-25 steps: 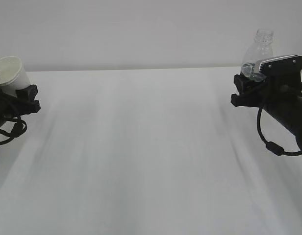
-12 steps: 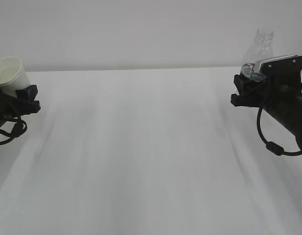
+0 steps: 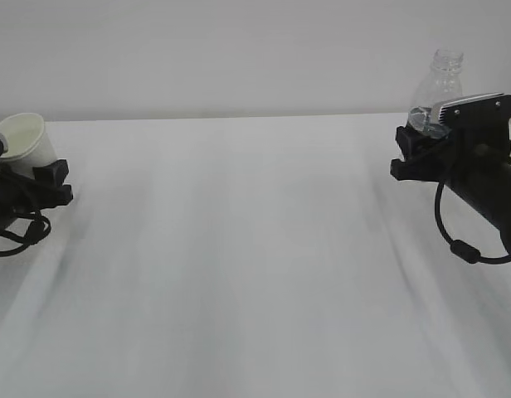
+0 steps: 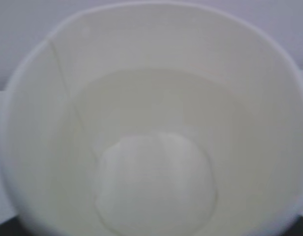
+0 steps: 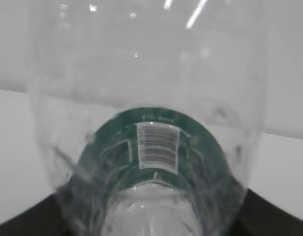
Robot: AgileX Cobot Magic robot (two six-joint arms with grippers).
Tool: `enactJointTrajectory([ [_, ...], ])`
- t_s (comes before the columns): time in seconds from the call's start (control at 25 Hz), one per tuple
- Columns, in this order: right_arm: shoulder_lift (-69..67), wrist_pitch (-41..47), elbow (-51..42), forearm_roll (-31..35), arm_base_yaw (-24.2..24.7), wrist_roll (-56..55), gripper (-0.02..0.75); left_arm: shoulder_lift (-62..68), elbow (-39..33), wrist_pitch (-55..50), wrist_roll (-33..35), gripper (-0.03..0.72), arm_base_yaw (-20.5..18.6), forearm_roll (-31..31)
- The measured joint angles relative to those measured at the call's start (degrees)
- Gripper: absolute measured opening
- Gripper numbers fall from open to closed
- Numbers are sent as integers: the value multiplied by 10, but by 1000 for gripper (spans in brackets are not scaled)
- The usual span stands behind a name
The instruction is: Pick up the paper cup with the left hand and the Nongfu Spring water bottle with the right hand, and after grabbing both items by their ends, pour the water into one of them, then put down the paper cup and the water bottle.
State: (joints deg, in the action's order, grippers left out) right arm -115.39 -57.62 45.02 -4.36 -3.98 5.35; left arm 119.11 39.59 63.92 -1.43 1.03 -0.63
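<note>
Where tapered, the paper cup (image 3: 26,139) contrasts the ribbed clear bottle (image 3: 439,87).

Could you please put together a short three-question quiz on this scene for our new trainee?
1. True or false: the paper cup stands upright on the table.
2. Which gripper has the Nongfu Spring water bottle? A) the left gripper B) the right gripper C) neither
3. Fill in: the bottle's neck has no ___ on it.

Key:
1. False: the cup is held in the left gripper, tilted, its mouth turned away from the middle of the table.
2. B: the right gripper holds the bottle low on its body, neck up.
3. Cap.
</note>
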Motion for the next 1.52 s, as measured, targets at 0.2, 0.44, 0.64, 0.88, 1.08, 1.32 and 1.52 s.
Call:
enactJointTrajectory([
  [0.2, 0, 2, 0, 0, 0, 0, 405, 0, 0, 0, 0, 435, 0, 1],
  [0.44, 0, 9, 0, 0, 0, 0, 406, 0, 0, 0, 0, 435, 0, 1],
  [0.64, 0, 10, 0, -1, 0, -1, 406, 0, 0, -8, 0, 435, 0, 1],
  [0.88, 0, 10, 0, -1, 0, -1, 405, 0, 0, -27, 0, 435, 0, 1],
  [1.08, 0, 10, 0, -1, 0, -1, 406, 0, 0, -35, 0, 435, 0, 1],
  [1.32, 0, 10, 0, -1, 0, -1, 405, 0, 0, -39, 0, 435, 0, 1],
  [1.52, 0, 10, 0, -1, 0, -2, 405, 0, 0, -44, 0, 435, 0, 1],
])
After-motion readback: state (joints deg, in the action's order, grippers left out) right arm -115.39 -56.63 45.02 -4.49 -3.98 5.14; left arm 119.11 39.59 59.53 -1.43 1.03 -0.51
